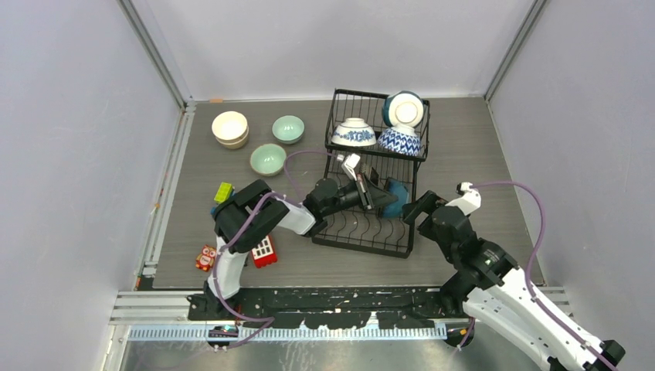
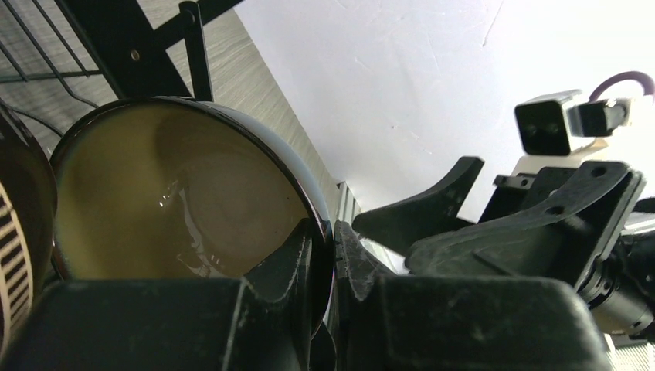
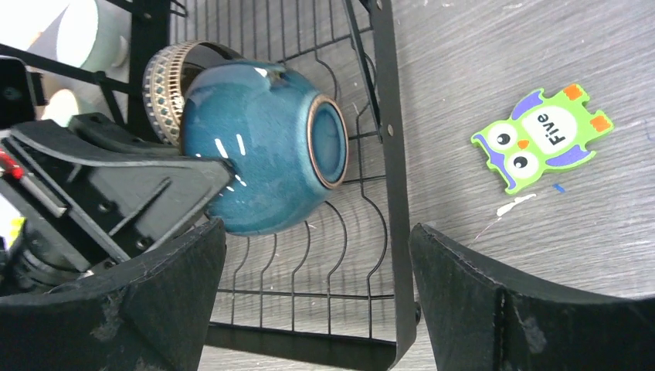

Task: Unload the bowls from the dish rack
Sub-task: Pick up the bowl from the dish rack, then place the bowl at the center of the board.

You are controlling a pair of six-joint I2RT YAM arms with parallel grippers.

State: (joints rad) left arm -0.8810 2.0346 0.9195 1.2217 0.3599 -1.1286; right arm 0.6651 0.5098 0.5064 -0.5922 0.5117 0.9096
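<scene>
Now, table (image 1: 479, 154): grey, wood-grained.
dish rack (image 1: 363, 246): patterned bowls (image 1: 354, 133) are kept in its upper basket.
teal bowl (image 3: 255, 166): laid on its side in the lower tier.
left gripper (image 2: 334, 247): closed on the teal bowl's rim.
right gripper (image 3: 317, 232): spread wide beside the rack's edge.

From high behind the arms, looking down over the whole counter (image 1: 463, 139) and dish rack (image 1: 363, 232). From the left wrist, jammed in close, peering along the pincer (image 2: 330, 236) into the teal bowl (image 2: 178, 193). From the right wrist, close too, facing down on that same bowl's outside, rack wires underneath.
</scene>
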